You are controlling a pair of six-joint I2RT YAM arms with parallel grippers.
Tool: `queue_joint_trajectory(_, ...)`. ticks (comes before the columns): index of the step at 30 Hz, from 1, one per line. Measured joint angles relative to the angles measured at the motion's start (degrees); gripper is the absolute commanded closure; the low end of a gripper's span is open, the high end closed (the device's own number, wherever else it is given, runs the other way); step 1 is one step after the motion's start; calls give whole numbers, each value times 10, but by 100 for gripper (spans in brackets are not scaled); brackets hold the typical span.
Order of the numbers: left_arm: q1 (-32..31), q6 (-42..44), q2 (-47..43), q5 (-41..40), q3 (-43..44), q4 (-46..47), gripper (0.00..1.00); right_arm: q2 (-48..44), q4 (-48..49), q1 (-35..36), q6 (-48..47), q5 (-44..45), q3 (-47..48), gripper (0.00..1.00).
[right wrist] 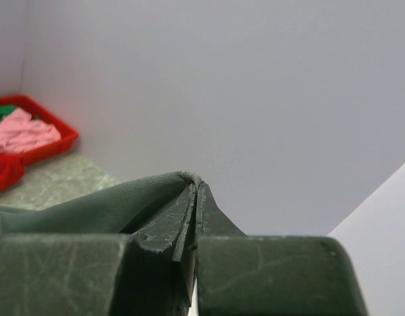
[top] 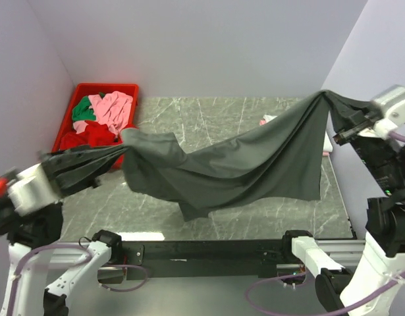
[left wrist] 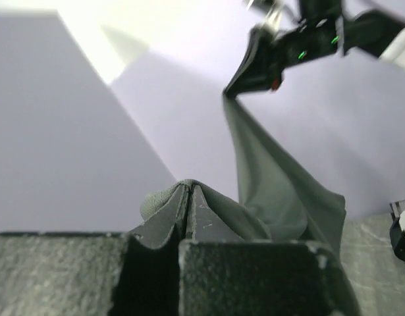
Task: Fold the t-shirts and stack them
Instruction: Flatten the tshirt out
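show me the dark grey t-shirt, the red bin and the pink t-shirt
dark grey t-shirt (top: 255,164), top external view, middle of the hanging cloth
red bin (top: 107,86), top external view, far rim
pink t-shirt (top: 113,106), top external view, middle of the bunched cloth

dark grey t-shirt (top: 255,164): stretched aloft | coloured t-shirts (top: 110,110): pink, red, green, heaped far-left

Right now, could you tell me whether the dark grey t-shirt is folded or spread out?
Spread, not folded: the dark grey t-shirt hangs stretched between the left gripper and right gripper, both shut on it.
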Motion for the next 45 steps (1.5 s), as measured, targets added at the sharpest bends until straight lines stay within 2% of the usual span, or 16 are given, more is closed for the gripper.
queue_joint_trajectory(3, 0, -33, 10, 26, 48, 60, 99, 5, 6, 0, 8, 1, 31, 100)
queue_joint_trajectory(5, -1, -44, 10, 14, 58, 66, 99, -2, 22, 0, 15, 5, 19, 100)
queue_joint_trajectory(8, -1, -81, 47, -89, 93, -12, 100, -13, 57, 0, 27, 21, -50, 100)
queue_joint_trajectory(10, 21, -128, 140, -135, 158, -81, 100, 2, 53, 0, 29, 30, -93, 100)
queue_joint_trajectory(12, 73, -176, 254, -127, 183, -129, 100, 37, 45, 0, 27, 35, -126, 100)
queue_joint_trajectory(14, 100, -209, 358, -122, 141, -153, 100, 76, 46, 0, 20, 43, -186, 100)
queue_joint_trajectory(18, 130, -252, 554, -148, -30, -240, 100, 138, 28, -1, 4, 63, -324, 100)
queue_joint_trajectory(21, 138, -256, 604, -168, -98, -356, 100, 149, -2, -2, -10, 75, -400, 100)
queue_joint_trajectory(24, 135, -240, 554, -173, -78, -381, 100, 140, -5, -2, -19, 74, -411, 100)
queue_joint_trajectory(28, 133, -203, 473, -169, -31, -349, 100, 133, 15, -2, -24, 68, -411, 100)
queue_joint_trajectory(31, 133, -171, 421, -163, -33, -323, 100, 133, 23, -2, -25, 61, -411, 100)
queue_joint_trajectory(36, 115, -115, 320, -156, -106, -259, 99, 122, 24, -2, -26, 49, -403, 100)
queue_joint_trajectory(41, 91, -47, 142, -136, -223, -153, 99, 80, 25, -2, -25, 35, -368, 100)
queue_joint_trajectory(45, 87, -16, 22, -134, -247, -86, 99, 33, 26, -2, -24, 26, -328, 100)
